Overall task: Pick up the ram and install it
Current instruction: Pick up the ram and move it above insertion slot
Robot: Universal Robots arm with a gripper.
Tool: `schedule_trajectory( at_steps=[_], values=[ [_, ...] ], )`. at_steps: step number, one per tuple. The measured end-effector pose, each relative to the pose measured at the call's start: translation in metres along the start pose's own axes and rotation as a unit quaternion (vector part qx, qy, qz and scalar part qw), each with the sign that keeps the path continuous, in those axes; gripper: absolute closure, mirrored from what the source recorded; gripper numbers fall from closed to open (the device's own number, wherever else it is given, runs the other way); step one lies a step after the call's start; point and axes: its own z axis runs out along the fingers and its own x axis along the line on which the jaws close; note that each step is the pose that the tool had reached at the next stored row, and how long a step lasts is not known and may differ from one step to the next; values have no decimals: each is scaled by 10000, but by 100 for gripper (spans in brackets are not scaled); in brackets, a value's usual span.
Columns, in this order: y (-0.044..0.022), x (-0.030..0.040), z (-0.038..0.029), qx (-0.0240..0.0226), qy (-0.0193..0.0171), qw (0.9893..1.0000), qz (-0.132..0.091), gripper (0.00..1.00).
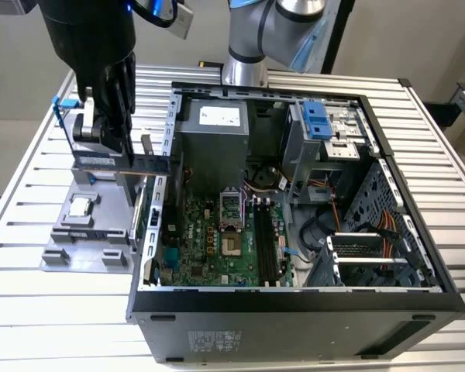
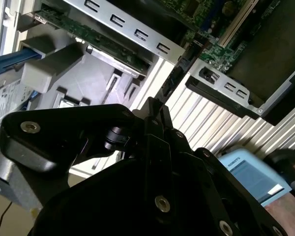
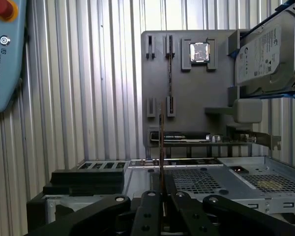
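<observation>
One ram (image 3: pixel 161 142) stands edge-on, clamped tight in the hand (image 3: pixel 162 193).

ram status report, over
Gripper shut on the ram. Ram held edge-on over the gray holder, outside the computer case. Case wall stands between it and the motherboard.

open computer case (image 1: pixel 294 325) beside grey tray (image 1: pixel 93 242)

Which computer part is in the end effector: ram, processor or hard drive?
The ram, a thin board clamped in the end effector; the processor and hard drive sit in the grey holder.
</observation>
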Motion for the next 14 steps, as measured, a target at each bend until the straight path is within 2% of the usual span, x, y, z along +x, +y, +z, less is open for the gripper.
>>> schedule_trajectory(
  at_steps=[14],
  values=[
    [-102, -6, -2, 0, 0, 10000, 0, 100]
  ],
)
